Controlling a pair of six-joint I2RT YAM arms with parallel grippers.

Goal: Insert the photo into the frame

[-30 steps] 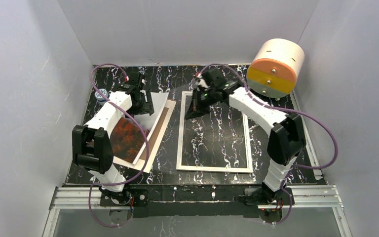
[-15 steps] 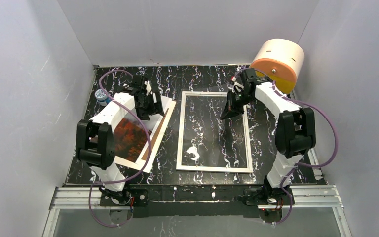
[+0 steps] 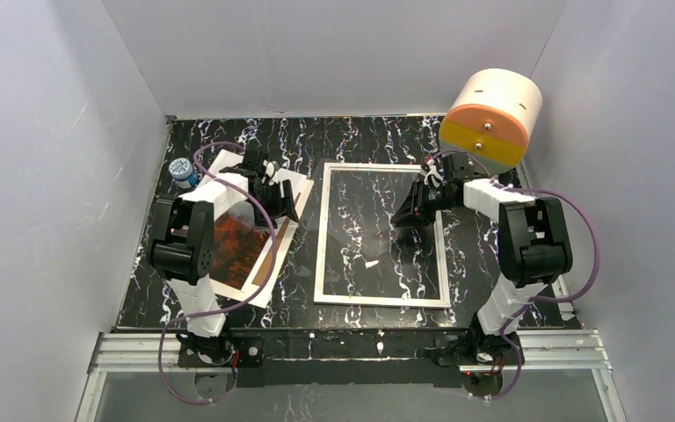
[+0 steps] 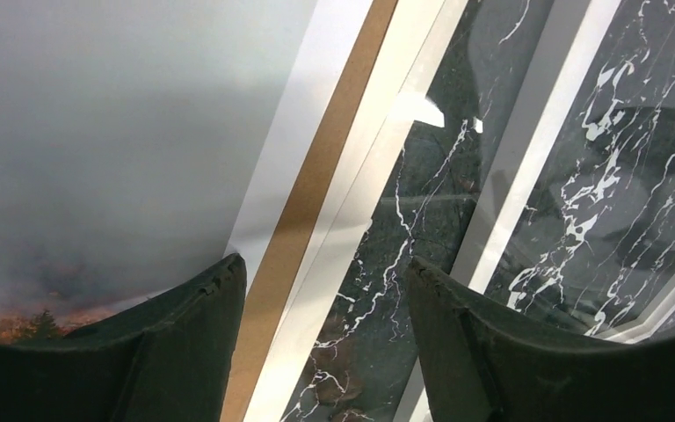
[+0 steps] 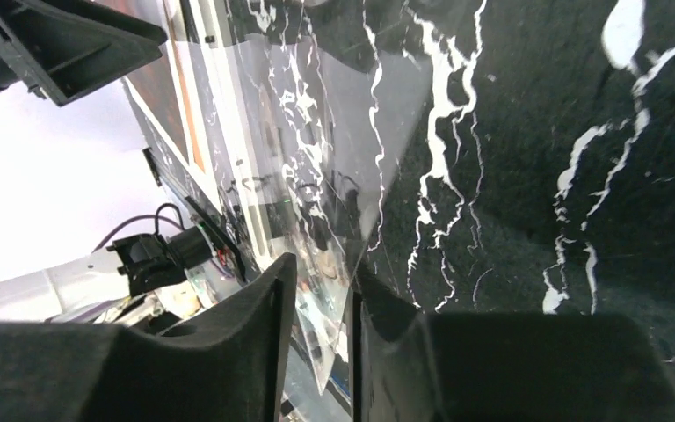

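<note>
Lying on the brown backing board (image 3: 274, 252) near the table's (image 3: 483, 264) left edge, the photo (image 3: 233, 246) is partly covered by the left arm. The left gripper (image 3: 286, 207) is held wide apart over the photo's far right corner, with nothing gripped. The frame (image 3: 321, 264) is laid at the table's middle. The right gripper (image 3: 402, 219) is parted narrowly over the frame's right side, a clear sheet's (image 5: 352, 132) edge seen in the gap.

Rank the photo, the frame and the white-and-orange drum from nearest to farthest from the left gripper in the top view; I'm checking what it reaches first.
1. The photo: under the left gripper, on the left side.
2. The frame: just to the gripper's right, mid-table.
3. The drum: far right corner.
</note>
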